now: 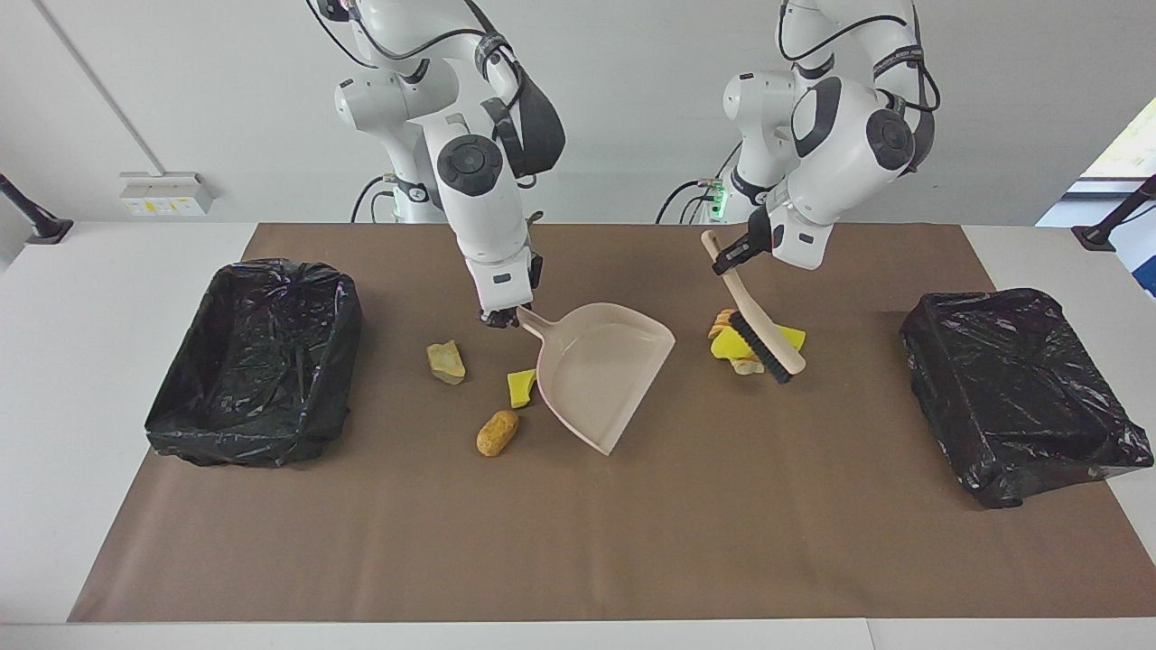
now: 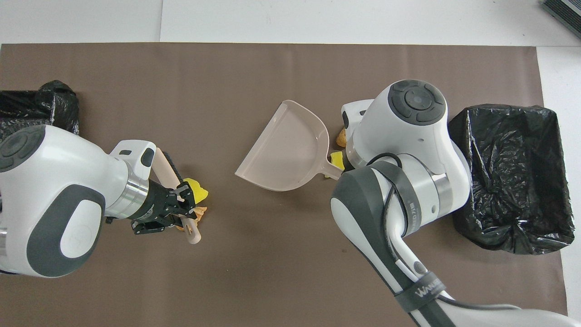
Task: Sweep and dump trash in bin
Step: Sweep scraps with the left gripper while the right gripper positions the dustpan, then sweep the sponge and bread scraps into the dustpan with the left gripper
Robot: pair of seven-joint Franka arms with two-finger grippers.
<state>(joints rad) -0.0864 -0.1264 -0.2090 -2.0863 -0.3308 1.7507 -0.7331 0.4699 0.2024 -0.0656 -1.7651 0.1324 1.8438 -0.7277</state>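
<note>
Left gripper (image 1: 728, 262) clamps beige-handled black-bristled brush (image 1: 759, 336) over yellow and tan trash scraps (image 1: 728, 344); right gripper (image 1: 499, 316) clamps pale pink plastic dustpan (image 1: 598, 370) by handle, raised, tilted

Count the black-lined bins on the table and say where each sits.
2. One bin sits at the right arm's end of the table; the other bin sits at the left arm's end. Neither appears to hold any scraps.

white wall (image 1: 993, 108), white table (image 1: 90, 379), brown mat (image 1: 578, 542), bright window (image 1: 1124, 144).
</note>
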